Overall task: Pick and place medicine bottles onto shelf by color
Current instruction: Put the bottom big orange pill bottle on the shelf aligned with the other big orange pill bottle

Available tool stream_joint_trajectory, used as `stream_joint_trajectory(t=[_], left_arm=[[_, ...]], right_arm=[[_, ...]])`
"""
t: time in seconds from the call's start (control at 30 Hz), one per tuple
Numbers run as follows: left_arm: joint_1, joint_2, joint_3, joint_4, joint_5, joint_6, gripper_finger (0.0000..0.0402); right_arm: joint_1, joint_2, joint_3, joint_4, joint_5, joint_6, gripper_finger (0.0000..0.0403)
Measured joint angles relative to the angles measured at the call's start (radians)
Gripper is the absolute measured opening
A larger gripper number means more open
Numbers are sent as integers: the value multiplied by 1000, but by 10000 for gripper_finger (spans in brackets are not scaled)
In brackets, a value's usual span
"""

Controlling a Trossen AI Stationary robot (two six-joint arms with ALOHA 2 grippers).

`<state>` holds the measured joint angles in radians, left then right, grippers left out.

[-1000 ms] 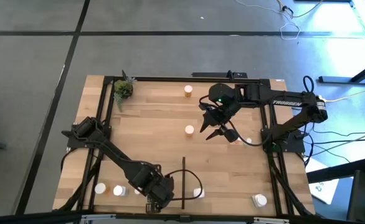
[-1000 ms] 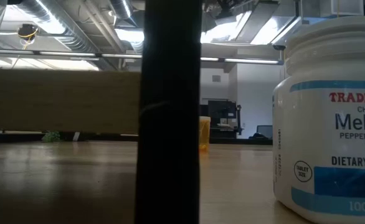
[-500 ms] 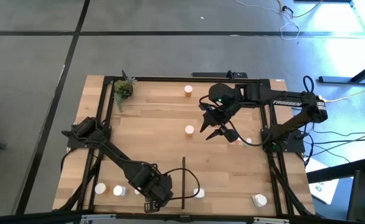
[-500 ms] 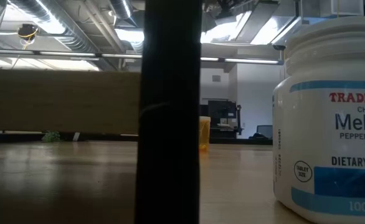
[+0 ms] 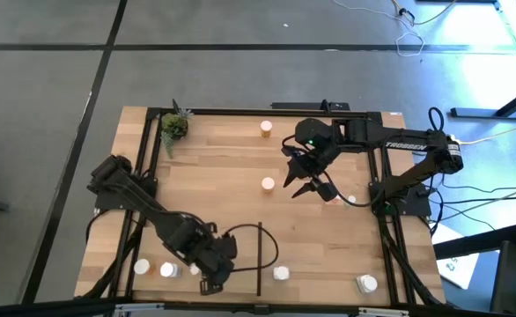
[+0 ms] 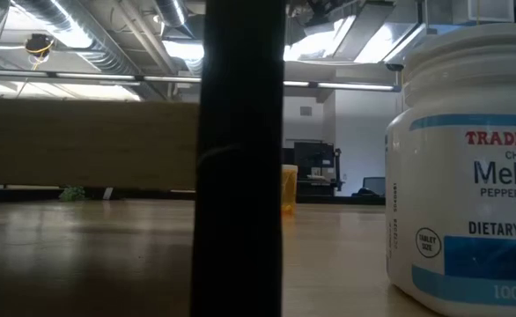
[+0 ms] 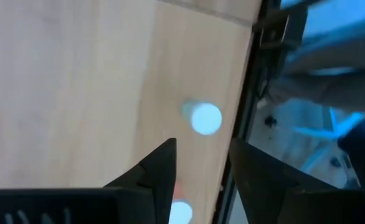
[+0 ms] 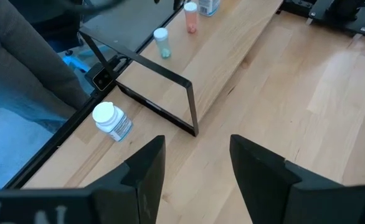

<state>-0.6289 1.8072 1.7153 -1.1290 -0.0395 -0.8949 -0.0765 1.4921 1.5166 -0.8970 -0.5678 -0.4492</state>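
Several medicine bottles [image 5: 281, 273] stand along the bottom edge of the shelf [image 5: 223, 176], others upper centre. Left pincer [image 5: 207, 283], bottom left, gapes narrowly, empty; right pincer [image 5: 300, 187], centre right, gapes empty. Bottles look light, rigid, slick; grip the body under the cap.

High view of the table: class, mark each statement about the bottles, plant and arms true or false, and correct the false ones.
1. The potted plant stands at a far corner of the table. True.
2. The right gripper holds a bottle. False: its jaws are open and empty, above the wood.
3. A bottle stands just beside the right gripper. True.
4. The left gripper is over the table's far edge. False: it is at the near edge, by the bottles there.
5. The black strip lies near the plant. False: it is at the near edge.
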Motion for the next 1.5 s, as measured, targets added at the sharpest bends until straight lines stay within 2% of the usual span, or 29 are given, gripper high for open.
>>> stream_joint_trajectory(t=[0.23, 0.43, 0.67, 0.87, 1.0, 1.13, 1.27, 1.5], left_arm=[[0, -86, 0, -83, -148, -73, 142], [1, -137, 0, -200, -196, -160, 142], [-7, -161, 0, -315, -288, -261, 142], [-6, -195, 0, -403, -367, -330, 142], [-6, -225, -4, -441, -446, -383, 142], [-6, -280, -8, -443, -491, -393, 142], [-2, -311, -8, -442, -558, -381, 142], [29, -372, -8, -443, -632, -319, 142]], right_arm=[[0, 0, 0, 0, 20, 24, 182], [0, -8, 0, -20, 88, 76, 182], [-2, -11, 0, -25, 97, 262, 182], [-2, -7, 0, -32, 105, 292, 182], [-1, -7, 0, -29, 215, 367, 182], [-3, -7, 0, -27, 320, 379, 182], [-1, 0, 0, 4, 321, 312, 182], [-2, 42, 0, 49, 322, 335, 182]])
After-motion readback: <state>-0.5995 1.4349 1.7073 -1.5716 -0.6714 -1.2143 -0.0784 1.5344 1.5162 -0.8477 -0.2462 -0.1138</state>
